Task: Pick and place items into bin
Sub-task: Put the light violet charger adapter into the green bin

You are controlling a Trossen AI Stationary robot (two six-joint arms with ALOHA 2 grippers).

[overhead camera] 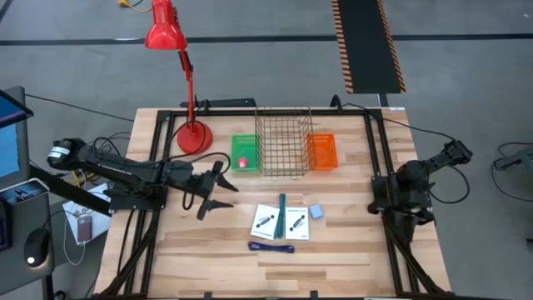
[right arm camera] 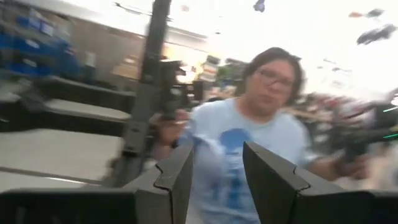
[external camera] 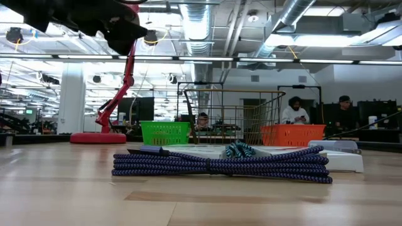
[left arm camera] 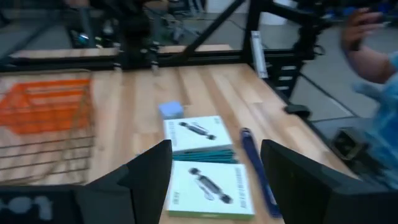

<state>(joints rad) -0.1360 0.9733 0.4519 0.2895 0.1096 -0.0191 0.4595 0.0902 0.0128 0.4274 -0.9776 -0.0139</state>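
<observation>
Now the left gripper (overhead camera: 223,190) hovers empty, fingers wide, beside the two white boxes (overhead camera: 281,221) at mid-table — lower squarely over the nearer box's edges, clear of the teal cord (overhead camera: 282,202) between them; right gripper (right arm camera: 217,168) waits, part-open.

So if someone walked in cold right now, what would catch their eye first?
Probably the red desk lamp leaning over the table's far left corner, then the tall wire basket between the green bin and orange bin. Next, the left pincer, open, just left of the two white boxes.
</observation>
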